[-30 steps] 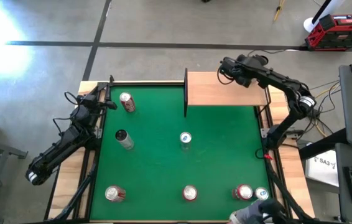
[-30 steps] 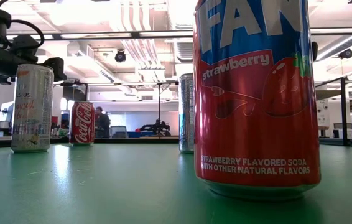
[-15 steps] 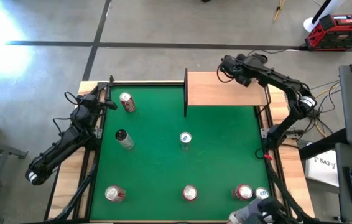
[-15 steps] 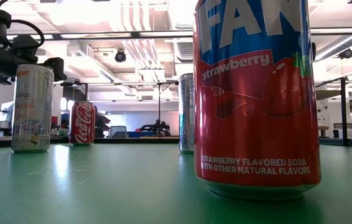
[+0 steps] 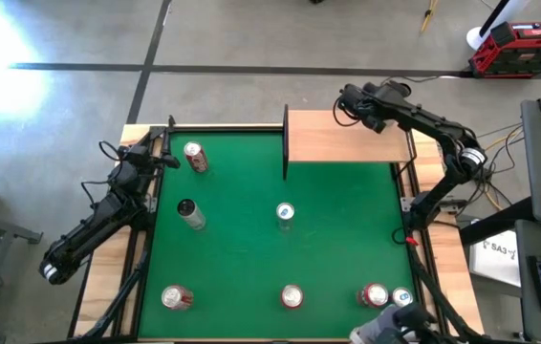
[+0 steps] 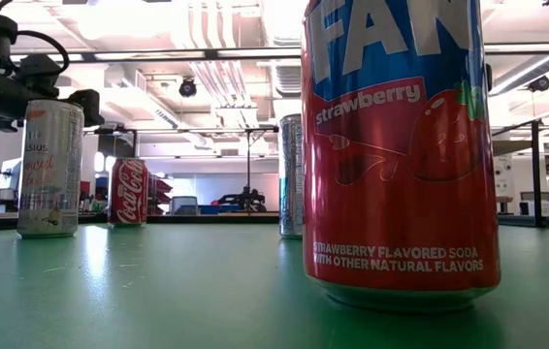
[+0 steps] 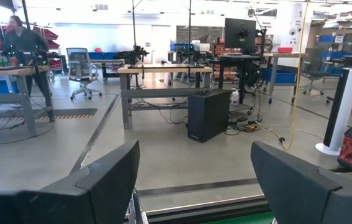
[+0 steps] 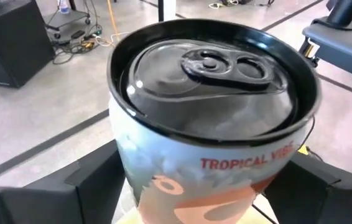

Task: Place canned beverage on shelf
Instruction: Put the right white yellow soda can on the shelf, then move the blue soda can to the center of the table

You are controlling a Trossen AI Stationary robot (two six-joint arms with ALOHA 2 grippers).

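While the right gripper reaches over the far right corner of the shelf, its wrist view shows a can with a black lid and the words "TROPICAL VIBE" standing upright between its two dark fingers. The fingers sit on either side of the can's body, spread about as wide as the can; whether they press it or stand just clear cannot be told. In the overhead view the can itself is hidden under the gripper.

The shelf is a light tan wooden board at the far edge of the green table, with a dark side edge on its left. Most of the board's surface lies bare.

The left gripper waits at the table's far left edge, jaws partly open and holding nothing.

Other cans are spread well apart on the green: a red-and-white can at far left, a dark-topped can nearer, a blue-topped can at centre, and a near row of a can at the left, the strawberry soda can in the middle, and two cans side by side at the right. Wide open felt lies between them.
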